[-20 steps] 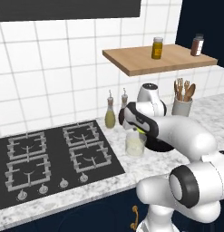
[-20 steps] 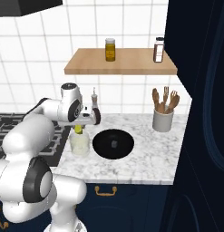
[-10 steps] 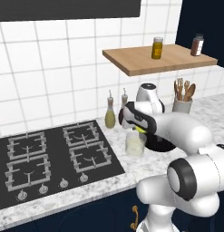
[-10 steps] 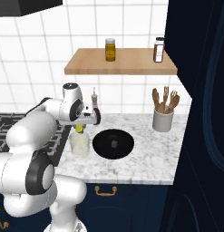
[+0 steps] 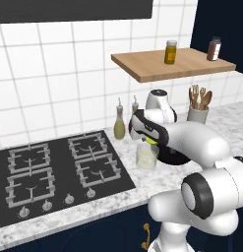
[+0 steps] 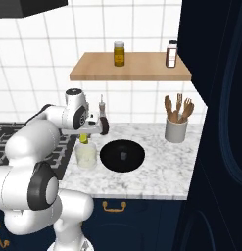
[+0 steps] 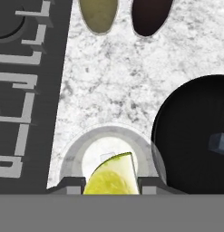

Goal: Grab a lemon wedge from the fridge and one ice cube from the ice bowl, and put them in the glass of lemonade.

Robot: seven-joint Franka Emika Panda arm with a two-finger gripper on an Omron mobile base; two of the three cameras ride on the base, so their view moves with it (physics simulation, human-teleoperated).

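Since a second ago I see almost no change: my end effector [image 7: 110, 183] still hangs over the glass of lemonade [image 7: 111, 154], pinching the lemon wedge [image 7: 111, 174]. The glass stands on the desk [image 7: 118, 77] just beside the ice bowl [image 7: 195, 136], between it and the stove [image 5: 54, 172]. I judge the wedge could clip the rim and fall onto the desk if I release off-centre; coming lower could tip the glass.

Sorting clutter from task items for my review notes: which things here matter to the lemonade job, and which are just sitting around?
Part of the job:
- lemon wedge, held in the gripper jaws above the glass
- glass of lemonade
- ice bowl, one ice cube inside

Just lying about:
- oil bottle
- utensil holder
- two shelf jars
- hob
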